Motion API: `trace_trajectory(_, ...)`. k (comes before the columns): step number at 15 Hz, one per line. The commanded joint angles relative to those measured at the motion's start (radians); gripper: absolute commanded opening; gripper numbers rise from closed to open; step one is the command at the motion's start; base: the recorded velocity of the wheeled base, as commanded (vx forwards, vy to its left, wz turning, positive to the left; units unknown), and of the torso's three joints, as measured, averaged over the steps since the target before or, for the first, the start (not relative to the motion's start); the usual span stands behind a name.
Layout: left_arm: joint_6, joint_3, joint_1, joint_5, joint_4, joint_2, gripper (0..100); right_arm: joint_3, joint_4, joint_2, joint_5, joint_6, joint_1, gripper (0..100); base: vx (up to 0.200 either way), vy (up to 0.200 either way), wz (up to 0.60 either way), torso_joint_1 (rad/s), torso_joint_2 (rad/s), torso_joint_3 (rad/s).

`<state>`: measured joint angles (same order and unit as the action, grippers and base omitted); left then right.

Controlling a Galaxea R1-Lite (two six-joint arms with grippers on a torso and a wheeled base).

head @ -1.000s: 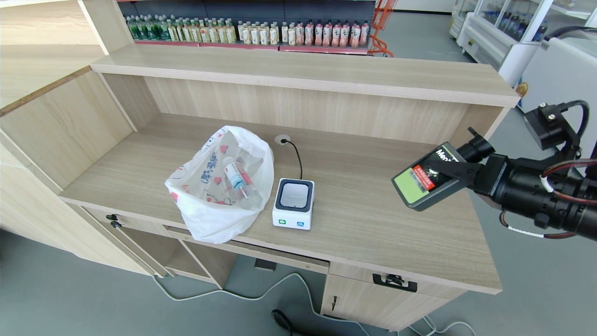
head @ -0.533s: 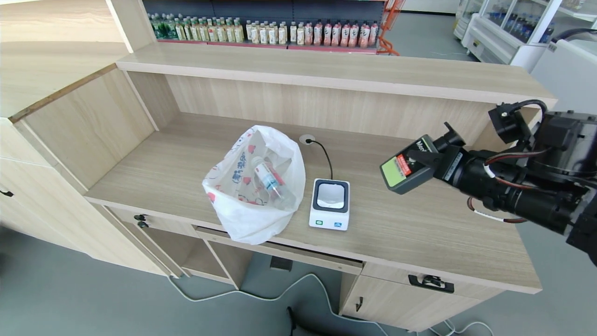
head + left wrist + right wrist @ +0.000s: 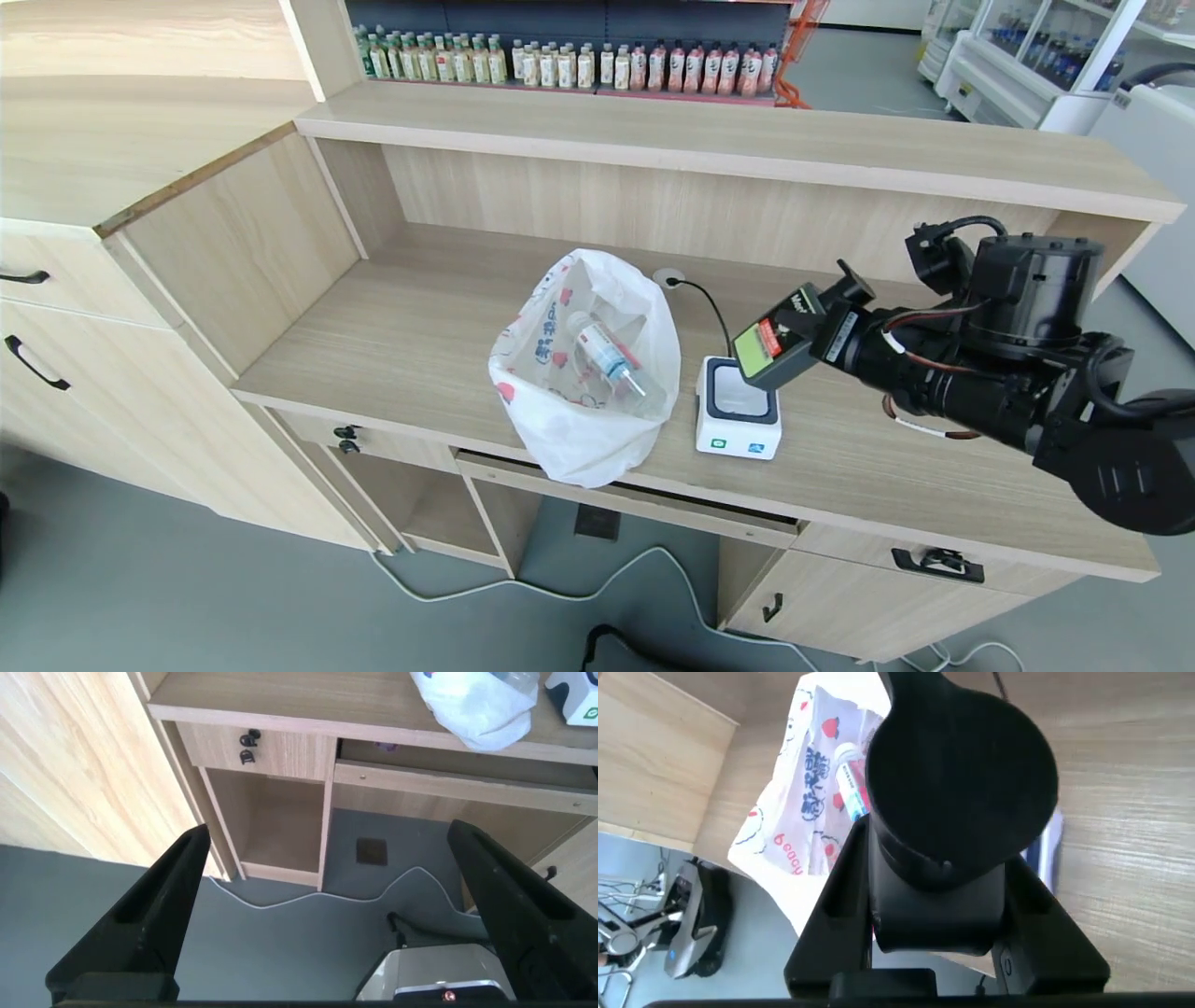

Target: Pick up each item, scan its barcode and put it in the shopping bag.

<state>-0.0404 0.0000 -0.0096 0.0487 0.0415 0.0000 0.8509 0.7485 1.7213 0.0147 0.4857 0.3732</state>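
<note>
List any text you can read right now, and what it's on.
Only "Peach" on the shopping bag reads cleanly.
On the box in the right gripper: white lettering, partly covered; red and green label print too small.
On the shopping bag: blue characters, too creased to read.
On the bottle in the bag: label too small.
On the scanner: two front badges, unreadable.

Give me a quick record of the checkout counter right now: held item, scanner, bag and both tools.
held item: dark box with green and red label, in the air by the scanner
right tool: shut on the dark box
scanner: on the counter, beside the shopping bag
shopping bag: open, bottle inside
left tool: open, empty, low beside the counter
</note>
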Motion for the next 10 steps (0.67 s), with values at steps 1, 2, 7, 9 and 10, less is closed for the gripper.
trace_trajectory(1, 0.001, 0.000, 0.000, 0.000, 0.000, 0.002, 100, 0.001, 0.000, 0.020, -0.012, -0.001, 0.009, 0, 0.000, 0.000, 0.00, 0.000, 0.00, 0.000)
trace_trajectory(2, 0.001, 0.000, 0.000, 0.000, 0.000, 0.002, 100, 0.002, 0.000, 0.029, -0.030, -0.003, 0.010, 0, 0.000, 0.000, 0.00, 0.000, 0.00, 0.000)
trace_trajectory(7, 0.002, 0.000, 0.000, 0.000, 0.000, 0.002, 100, -0.004, 0.006, 0.063, -0.101, 0.001, 0.010, 0, 0.000, 0.000, 0.00, 0.000, 0.00, 0.000)
trace_trajectory(9, -0.001, 0.000, 0.000, 0.000, 0.000, 0.002, 100, -0.006, 0.008, 0.064, -0.087, 0.008, 0.010, 0, 0.000, 0.000, 0.00, 0.000, 0.00, 0.000)
trace_trajectory(10, -0.001, 0.000, 0.000, 0.000, 0.000, 0.000, 100, -0.010, 0.008, 0.060, -0.053, 0.008, 0.009, 0, 0.000, 0.000, 0.00, 0.000, 0.00, 0.000)
